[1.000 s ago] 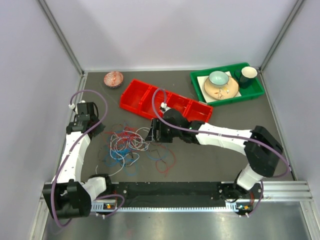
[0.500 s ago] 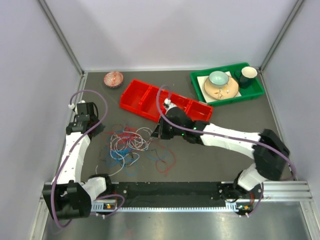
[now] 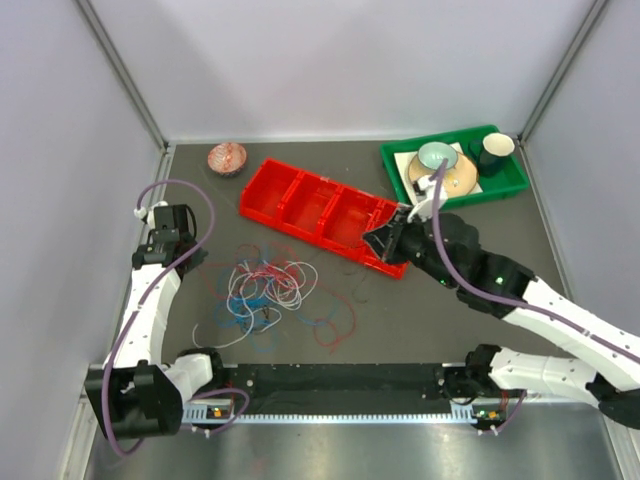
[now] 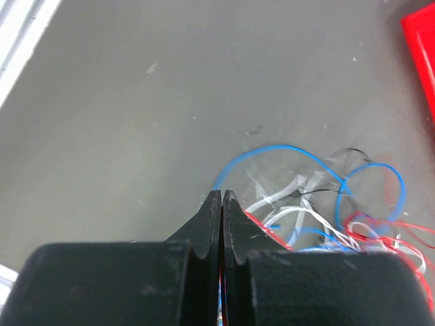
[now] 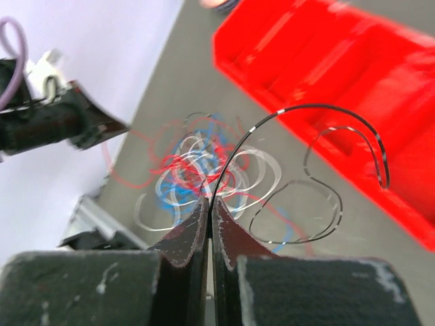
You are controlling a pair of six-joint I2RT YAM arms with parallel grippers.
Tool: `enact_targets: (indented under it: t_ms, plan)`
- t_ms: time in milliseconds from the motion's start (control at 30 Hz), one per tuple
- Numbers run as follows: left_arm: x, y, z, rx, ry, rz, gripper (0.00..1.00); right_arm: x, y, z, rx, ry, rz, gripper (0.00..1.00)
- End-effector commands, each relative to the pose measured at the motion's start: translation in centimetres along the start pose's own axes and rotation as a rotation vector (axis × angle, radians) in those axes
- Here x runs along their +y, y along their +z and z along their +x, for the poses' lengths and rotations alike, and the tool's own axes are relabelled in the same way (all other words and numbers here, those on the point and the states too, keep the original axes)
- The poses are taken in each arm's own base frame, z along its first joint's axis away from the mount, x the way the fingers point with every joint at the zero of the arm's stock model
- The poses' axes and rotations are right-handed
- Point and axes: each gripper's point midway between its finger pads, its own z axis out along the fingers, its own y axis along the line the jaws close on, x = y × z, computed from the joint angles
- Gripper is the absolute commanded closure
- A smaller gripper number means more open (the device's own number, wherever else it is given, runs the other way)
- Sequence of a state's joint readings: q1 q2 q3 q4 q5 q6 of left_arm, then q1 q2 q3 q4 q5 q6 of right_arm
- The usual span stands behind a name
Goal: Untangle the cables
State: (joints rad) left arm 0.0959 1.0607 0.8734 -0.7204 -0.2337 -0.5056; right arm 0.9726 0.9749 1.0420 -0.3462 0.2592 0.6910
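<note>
- Cables (image 3: 265,290) tangled toward the counter's near-left edge; left end effector (image 4: 222,204) closed beside them, possibly nipping a strand, view unclear.
- Right end effector (image 5: 209,212) clamped on black cable (image 5: 319,105) by red tray (image 3: 290,195), whose compartments look bare; risk: the springy loop snags the rim or slips free.
- Far-right corner: green tray (image 3: 500,188) holds plate (image 3: 460,181), bowl (image 3: 437,155), cup (image 3: 495,150).

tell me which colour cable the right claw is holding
The black cable, pinched in the right claw; the red, white and blue ones lie in the pile.

Left fingers (image 4: 204,231) and right fingers (image 5: 190,232) both pinched together.
</note>
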Motion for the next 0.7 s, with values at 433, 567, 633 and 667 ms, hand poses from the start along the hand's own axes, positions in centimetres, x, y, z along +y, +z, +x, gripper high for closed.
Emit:
enact_targets:
  t_ms: [433,567,633,667]
  plan:
    - [2.5,-0.9,-2.3,-0.101,-0.016,-0.141,1.00,-3.9,-7.8,-8.3,-0.288,-0.092,0.194,1.00]
    - [1.6,-0.6,-2.0,-0.079,-0.016,-0.098,1.00,-4.1,-9.3,-9.9,-0.341,-0.113,0.209,1.00]
    - [0.7,-0.8,-1.8,-0.056,0.001,-0.046,0.86,-3.7,-10.1,-11.0,-0.366,-0.120,0.211,1.00]
    - [-0.3,-1.1,-1.9,-0.046,-0.002,0.002,0.59,-3.6,-10.2,-11.3,-0.368,-0.134,0.212,1.00]
